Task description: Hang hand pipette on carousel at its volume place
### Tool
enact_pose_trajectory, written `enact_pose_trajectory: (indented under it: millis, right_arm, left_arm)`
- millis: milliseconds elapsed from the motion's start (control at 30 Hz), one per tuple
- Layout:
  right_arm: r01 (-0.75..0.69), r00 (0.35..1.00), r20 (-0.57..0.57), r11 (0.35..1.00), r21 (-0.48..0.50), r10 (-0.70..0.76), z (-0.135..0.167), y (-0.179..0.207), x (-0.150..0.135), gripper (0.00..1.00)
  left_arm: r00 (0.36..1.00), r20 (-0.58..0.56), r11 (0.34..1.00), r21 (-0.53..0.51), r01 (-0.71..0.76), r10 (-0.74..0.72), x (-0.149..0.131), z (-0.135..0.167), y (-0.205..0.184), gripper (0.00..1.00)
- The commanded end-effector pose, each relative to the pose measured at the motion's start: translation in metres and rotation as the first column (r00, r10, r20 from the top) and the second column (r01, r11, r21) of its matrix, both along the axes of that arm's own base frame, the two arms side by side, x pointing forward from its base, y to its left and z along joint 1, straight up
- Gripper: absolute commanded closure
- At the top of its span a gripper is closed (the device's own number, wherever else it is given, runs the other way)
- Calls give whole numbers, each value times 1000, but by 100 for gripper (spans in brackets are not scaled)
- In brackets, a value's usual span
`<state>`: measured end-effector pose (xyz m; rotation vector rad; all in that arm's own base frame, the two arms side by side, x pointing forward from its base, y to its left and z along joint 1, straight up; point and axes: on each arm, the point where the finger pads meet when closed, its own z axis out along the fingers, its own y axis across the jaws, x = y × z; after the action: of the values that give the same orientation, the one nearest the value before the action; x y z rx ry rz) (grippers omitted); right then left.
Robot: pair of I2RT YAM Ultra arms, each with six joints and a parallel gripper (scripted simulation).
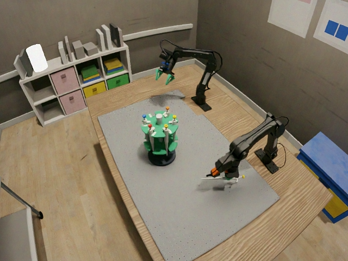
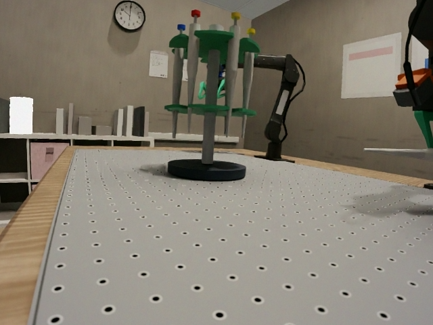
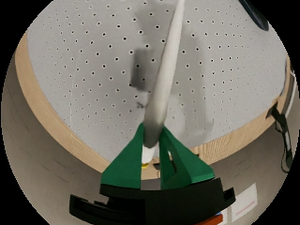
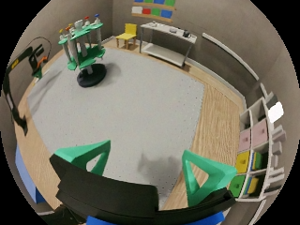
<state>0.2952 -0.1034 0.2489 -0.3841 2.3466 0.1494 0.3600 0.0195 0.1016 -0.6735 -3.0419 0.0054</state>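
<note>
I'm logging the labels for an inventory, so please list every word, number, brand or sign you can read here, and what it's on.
No word, brand or volume reads clearly.
Wall clock: numerals around the dial, too small to quote surely.
Paper on the wall: fine lines of print, too small to read.
Held pipette's yellow button: no volume readable.
Carousel: no place markings readable.
</note>
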Motion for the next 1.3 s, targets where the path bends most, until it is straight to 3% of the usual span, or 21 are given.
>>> enact_pose_trajectory:
  millis: [0,167,400,533,633,967,1000,1233,1267]
  right_arm:
    - [-8,1000,23,1000,3,8,4,-3,3,0]
    - [-8,1000,23,1000,3,8,4,-3,3,0]
    - [-8,1000,23,1000,3,8,4,-3,3,0]
    - [-8,1000,23,1000,3,8,4,-3,3,0]
    - [-8,1000,23,1000,3,8,4,-3,3,0]
    - [-8,1000,23,1000,3,8,4,-3,3,0]
    - [-8,1000,23,1000,3,8,4,-3,3,0]
    - [-8,1000,23,1000,3,8,4,-3,3,0]
    - [-8,1000,23,1000,3,8,4,-3,3,0]
  left_arm:
    - [990,49,992,-6,130,-129,-1,10,6,88]
    - [970,50,971,-3,238,-237,-6,10,12,88]
    - [879,62,881,13,473,-472,-11,14,26,88]
    - [877,82,881,28,473,-474,-4,21,26,88]
    - [862,48,863,4,505,-504,-17,10,28,88]
    - [624,43,625,13,781,-780,-32,10,49,88]
    - [597,57,599,43,799,-800,-24,18,51,88]
    - [593,56,595,42,802,-803,-24,20,49,88]
    - [597,31,597,8,802,-802,-30,9,48,88]
